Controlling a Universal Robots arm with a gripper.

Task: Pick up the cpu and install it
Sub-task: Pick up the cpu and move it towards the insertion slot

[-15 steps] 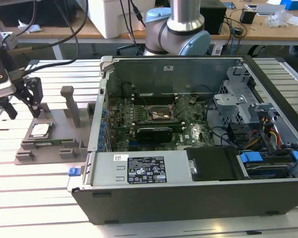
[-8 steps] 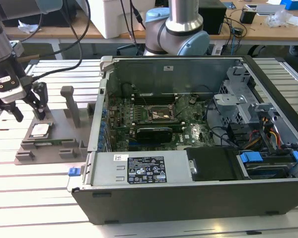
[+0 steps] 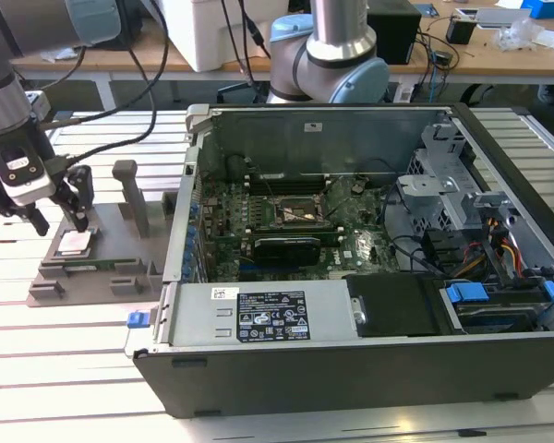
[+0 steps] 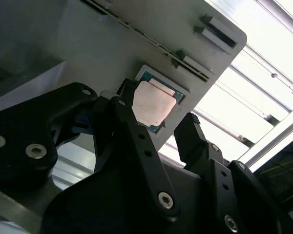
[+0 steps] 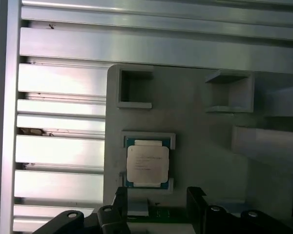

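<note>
Exterior view's left: black gripper (image 3: pixel 60 224) poised just over the cpu (image 3: pixel 74 243), jaws spread wide, gripping nothing; cpu is a flat square, matte silvery top, seated in a recess of the grey moulded fixture (image 3: pixel 97 269); rightward, open steel computer case (image 3: pixel 351 369), green motherboard (image 3: pixel 226 221), metal-framed socket (image 3: pixel 294 214).

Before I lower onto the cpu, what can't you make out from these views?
1. Clearance between the open jaws and the cpu: no view looks side-on, and in the exterior view the gripper crowds it.
2. One cpu edge: behind one of the jaws in the second wrist view.
3. Whether the motherboard socket is open: too small in the exterior view.
</note>
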